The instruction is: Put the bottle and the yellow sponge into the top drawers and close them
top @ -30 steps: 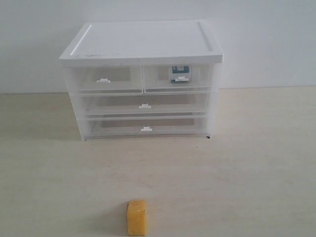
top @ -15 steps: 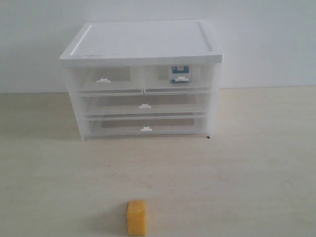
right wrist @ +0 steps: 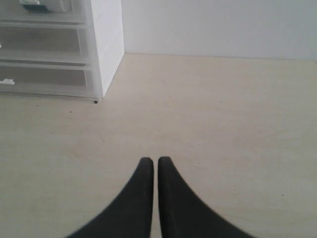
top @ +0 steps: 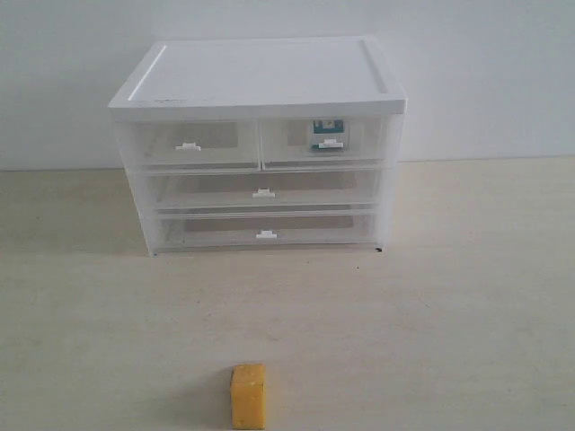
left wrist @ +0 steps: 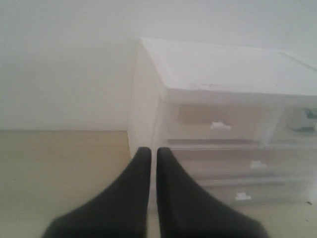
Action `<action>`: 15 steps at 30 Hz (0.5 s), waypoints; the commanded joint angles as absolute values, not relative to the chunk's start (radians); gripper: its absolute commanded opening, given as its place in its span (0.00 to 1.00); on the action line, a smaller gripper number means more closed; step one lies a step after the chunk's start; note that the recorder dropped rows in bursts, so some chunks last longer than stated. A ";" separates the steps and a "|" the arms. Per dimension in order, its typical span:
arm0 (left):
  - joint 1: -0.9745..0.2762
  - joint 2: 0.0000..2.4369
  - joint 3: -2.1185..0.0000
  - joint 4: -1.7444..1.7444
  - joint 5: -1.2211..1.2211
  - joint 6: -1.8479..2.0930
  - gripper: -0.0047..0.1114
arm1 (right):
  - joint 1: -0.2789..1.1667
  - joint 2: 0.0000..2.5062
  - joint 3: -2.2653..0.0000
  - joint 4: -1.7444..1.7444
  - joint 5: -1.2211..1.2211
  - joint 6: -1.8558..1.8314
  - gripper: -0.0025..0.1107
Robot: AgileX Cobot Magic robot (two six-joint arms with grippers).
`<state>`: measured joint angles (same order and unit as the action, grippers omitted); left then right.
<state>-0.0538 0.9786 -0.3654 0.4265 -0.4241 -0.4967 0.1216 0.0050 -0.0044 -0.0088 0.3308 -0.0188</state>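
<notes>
Left pincer (left wrist: 149, 151) pressed together | right pincer (right wrist: 152, 161) pressed together | yellow sponge (top: 249, 395) on table (top: 467, 296), well apart from cabinet (top: 260, 76)

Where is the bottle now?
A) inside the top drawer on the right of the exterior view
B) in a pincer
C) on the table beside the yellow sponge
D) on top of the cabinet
A: the bottle shows through the translucent front of that top drawer; the yellow sponge stands alone on the table.
</notes>
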 commanded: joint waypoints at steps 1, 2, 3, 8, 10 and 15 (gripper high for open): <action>-0.132 1.085 -0.373 0.380 -0.557 -0.444 0.08 | 0.119 0.000 0.000 -0.006 0.320 -0.020 0.03; -0.154 1.111 -0.373 0.328 -0.582 -0.395 0.08 | 0.119 0.000 0.000 -0.006 0.320 -0.020 0.03; -0.179 1.138 -0.373 0.262 -0.599 -0.333 0.08 | 0.119 0.000 0.000 -0.006 0.320 -0.020 0.03; -0.298 1.252 -0.374 -0.064 -0.696 -0.034 0.08 | 0.119 0.000 0.000 -0.006 0.320 -0.020 0.03; -0.343 1.291 -0.374 -0.147 -0.755 0.032 0.08 | 0.119 0.000 0.000 -0.006 0.320 -0.020 0.03; -0.450 1.408 -0.429 -0.241 -0.812 0.109 0.08 | 0.119 0.000 0.000 -0.006 0.320 -0.020 0.03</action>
